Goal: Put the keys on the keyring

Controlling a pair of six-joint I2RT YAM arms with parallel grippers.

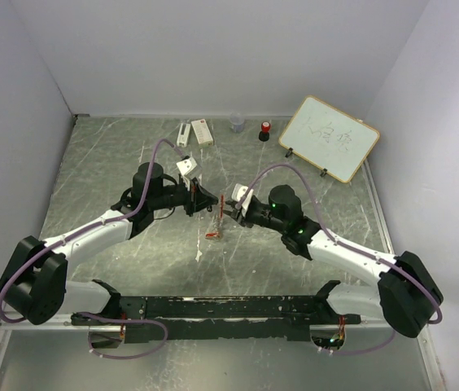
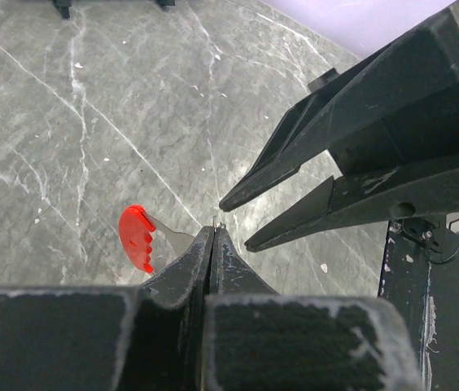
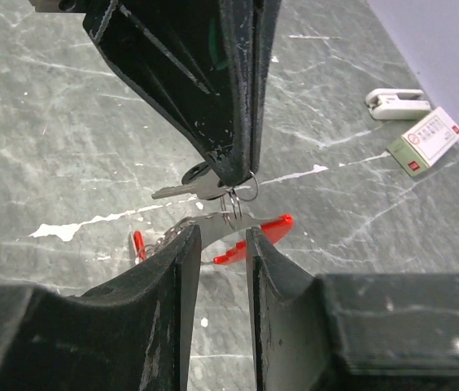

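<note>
My left gripper [image 2: 215, 227] is shut on the thin silver loops of the keyring [image 3: 244, 189], holding it above the table. The black-headed key [image 3: 194, 182] hangs from those loops. So does the keyring's curved red piece [image 3: 264, 234], ridged along one edge, which also appears in the left wrist view [image 2: 136, 237]. My right gripper [image 3: 222, 232] is open, tip to tip with the left one [image 1: 211, 201], its fingers stopping short of that piece and touching nothing. A smaller red bit [image 3: 137, 245] on a short chain sits low left; I cannot tell whether it is the red-headed key.
Along the back wall are a white clip [image 1: 183, 133], a white box [image 1: 202, 131], a small clear cup [image 1: 236, 123], a red-topped black cylinder [image 1: 264, 130] and a tilted whiteboard [image 1: 330, 137]. A black rail [image 1: 221, 307] spans the near edge.
</note>
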